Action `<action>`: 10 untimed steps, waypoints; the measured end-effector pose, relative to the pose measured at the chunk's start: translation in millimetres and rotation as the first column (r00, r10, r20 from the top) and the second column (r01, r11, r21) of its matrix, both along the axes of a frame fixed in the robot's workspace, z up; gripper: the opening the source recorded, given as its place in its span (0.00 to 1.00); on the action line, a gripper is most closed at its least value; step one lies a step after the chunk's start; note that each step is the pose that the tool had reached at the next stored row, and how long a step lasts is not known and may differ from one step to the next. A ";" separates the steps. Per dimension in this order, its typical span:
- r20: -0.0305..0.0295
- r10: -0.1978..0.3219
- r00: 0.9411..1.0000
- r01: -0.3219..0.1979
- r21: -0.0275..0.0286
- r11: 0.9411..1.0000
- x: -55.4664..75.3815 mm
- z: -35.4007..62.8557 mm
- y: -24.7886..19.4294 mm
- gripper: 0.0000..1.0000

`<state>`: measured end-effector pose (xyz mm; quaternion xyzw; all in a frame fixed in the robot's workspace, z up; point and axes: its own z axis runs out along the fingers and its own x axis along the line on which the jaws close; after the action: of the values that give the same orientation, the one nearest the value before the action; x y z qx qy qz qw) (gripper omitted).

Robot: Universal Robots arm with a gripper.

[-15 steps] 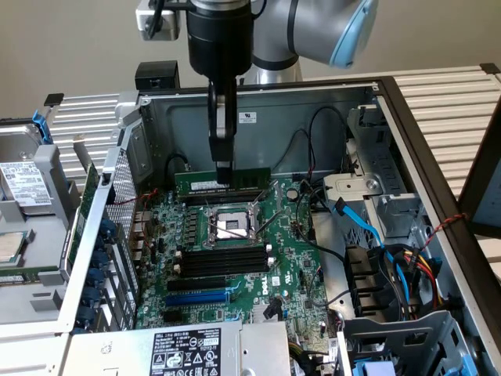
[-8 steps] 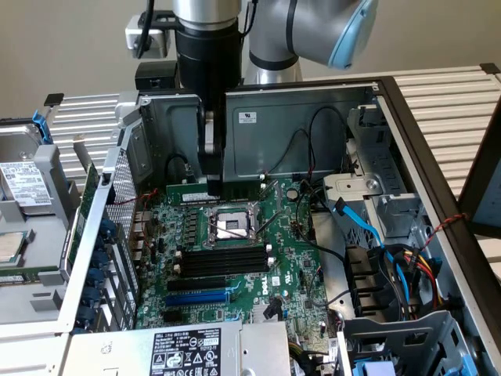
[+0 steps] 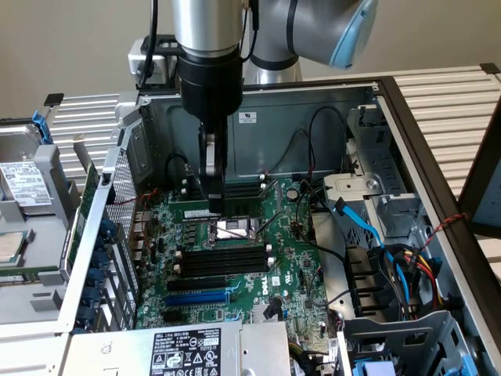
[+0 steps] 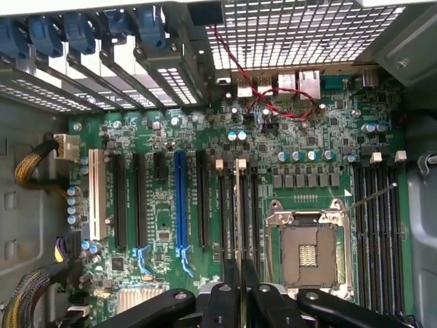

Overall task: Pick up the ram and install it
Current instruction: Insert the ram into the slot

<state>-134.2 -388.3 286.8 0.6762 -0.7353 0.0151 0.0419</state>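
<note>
Standing at the open side of the case [image 3: 313,117], the closest thing to me is the PSU [image 3: 188,350] with its white label, right at the near edge. Past that is the green board [image 3: 290,266], with a blue slot [image 3: 196,298] first and then a bank of black slots [image 3: 218,262] running across, all empty from what I can see. Next back is the socket [image 3: 235,229], bare metal with no cooler on it. Held up in the air is the ram [image 3: 239,210], a thin green stick parallel to the slots, over the near bank between the blue slot and the socket. The gripper [image 3: 213,205] comes straight down on it from the arm [image 3: 207,47], roughly at the stick's middle. In the wrist view you look down the gripper [image 4: 240,283], and both black fingers [image 4: 231,287] are pinched together on the ram [image 4: 240,205]. It shows edge-on as a pale line in step with the slots beside the socket [image 4: 307,249]. It isn't pushed home or sitting on top of a slot yet. Blue cables [image 3: 360,223] hang by the drive cage at the exterior view's right.
</note>
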 end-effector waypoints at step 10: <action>0.001 -0.003 1.000 0.003 0.000 1.000 1.4 -16.8 -9.8 0.14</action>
<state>-132.8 -398.1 270.0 0.6750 -0.7365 0.0153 0.0416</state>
